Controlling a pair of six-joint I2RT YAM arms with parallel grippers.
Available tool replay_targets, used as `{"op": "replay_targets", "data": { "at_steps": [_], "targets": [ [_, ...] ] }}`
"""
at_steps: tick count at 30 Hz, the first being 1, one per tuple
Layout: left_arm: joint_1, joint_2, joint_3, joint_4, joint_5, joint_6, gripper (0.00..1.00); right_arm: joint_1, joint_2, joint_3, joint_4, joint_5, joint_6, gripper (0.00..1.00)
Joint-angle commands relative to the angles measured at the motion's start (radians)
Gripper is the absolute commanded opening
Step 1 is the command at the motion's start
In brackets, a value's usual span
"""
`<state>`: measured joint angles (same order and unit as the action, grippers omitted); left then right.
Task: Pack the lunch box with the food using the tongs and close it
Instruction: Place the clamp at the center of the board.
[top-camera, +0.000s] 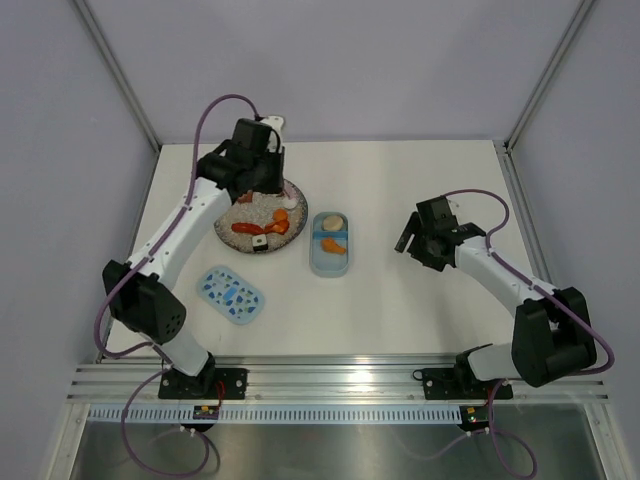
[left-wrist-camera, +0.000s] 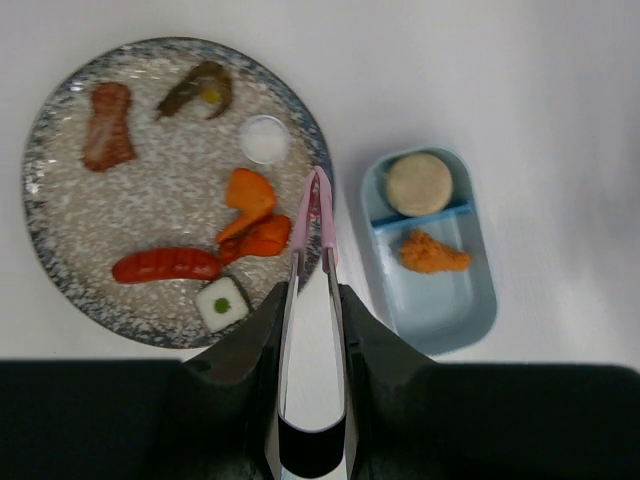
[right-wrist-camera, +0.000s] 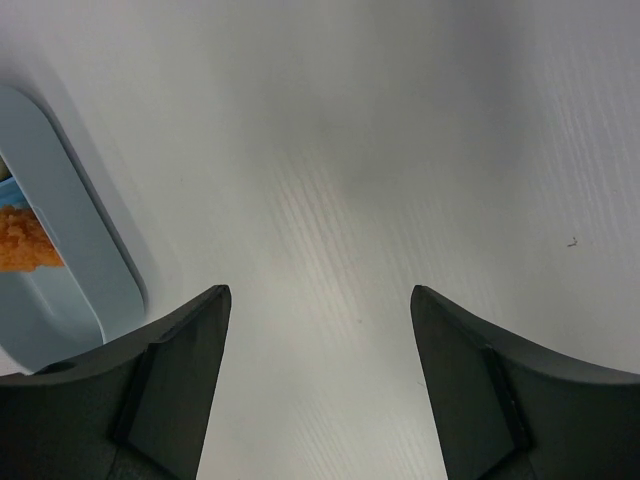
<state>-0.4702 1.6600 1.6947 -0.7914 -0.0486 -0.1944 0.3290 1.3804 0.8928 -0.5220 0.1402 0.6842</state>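
Left hand (left-wrist-camera: 310, 305) squeezes the thin, bendy tongs (left-wrist-camera: 319, 200) shut; the light orange food (left-wrist-camera: 250, 195) looks slippery, best pinched at its middle.

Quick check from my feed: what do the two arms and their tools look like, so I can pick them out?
The left arm and right arm match: white links, bulky black joints, a looping purple cable on each, black base plates. The left tool and right tool each have two broad, dark, wedge-shaped fingers.
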Motion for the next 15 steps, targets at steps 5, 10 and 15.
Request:
{"op": "replay_targets", "data": {
  "at_steps": [5, 10, 15],
  "targets": [
    [0.183, -0.158, -0.171, 0.150, 0.002, -0.137, 0.00, 0.005, -0.055, 0.015, -0.033, 0.050, -0.032, 0.81],
    [0.268, -0.278, -0.334, 0.299, -0.233, -0.237, 0.03, 0.007, -0.060, 0.020, -0.041, 0.041, -0.037, 0.81],
    [0.330, -0.328, -0.421, 0.328, -0.323, -0.258, 0.05, 0.005, -0.083, 0.003, -0.039, 0.038, -0.038, 0.81]
  ]
}}
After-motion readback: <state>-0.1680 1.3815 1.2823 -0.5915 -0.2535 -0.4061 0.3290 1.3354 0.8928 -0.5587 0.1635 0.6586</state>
